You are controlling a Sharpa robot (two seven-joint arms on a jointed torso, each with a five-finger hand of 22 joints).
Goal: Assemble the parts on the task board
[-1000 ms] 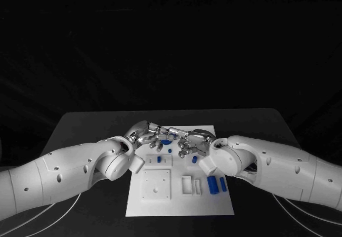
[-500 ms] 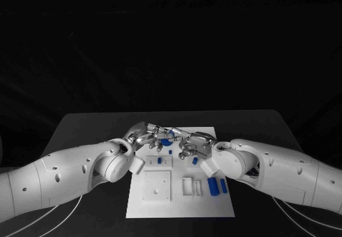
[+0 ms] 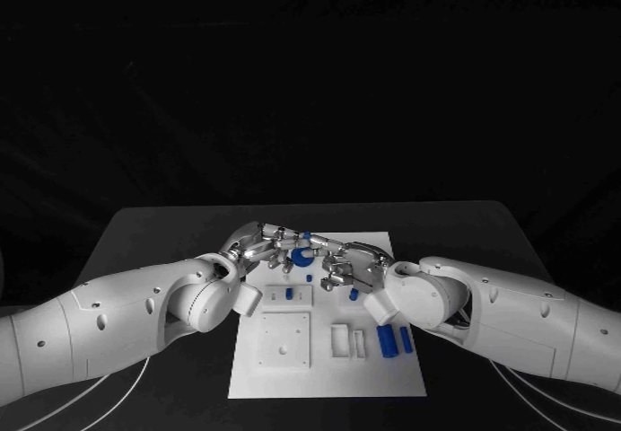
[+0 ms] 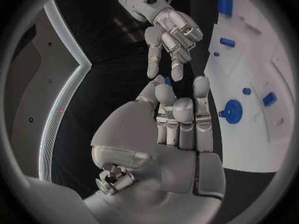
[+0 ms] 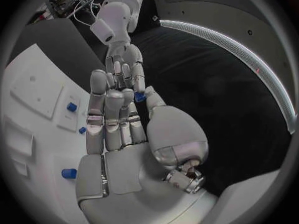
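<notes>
Two hands meet over the far half of the board (image 3: 330, 377), fingertips nearly touching. Left hand (image 3: 266, 244) and right hand (image 3: 352, 266) both have fingers curled toward a small blue part (image 3: 303, 255) between them. Right wrist view shows that part (image 5: 141, 97) pinched at the left hand's thumb and fingertip, with right fingers still open around it. Looks like a handover or a two-handed re-orient, but I can't tell whether the right hand will also grip it or just steady it.

Left wrist view: left hand (image 4: 177, 129) fingers close together, pointing at the right hand (image 4: 168, 35), above a round blue part (image 4: 233, 110) seated in the board (image 4: 261, 149).

Remaining blue parts (image 3: 384, 338) lie spread over the board, presumably staged for later insertion. White blocks (image 3: 284, 338) sit mid-board as fixtures.

No brand, label or readable writing anywhere.
</notes>
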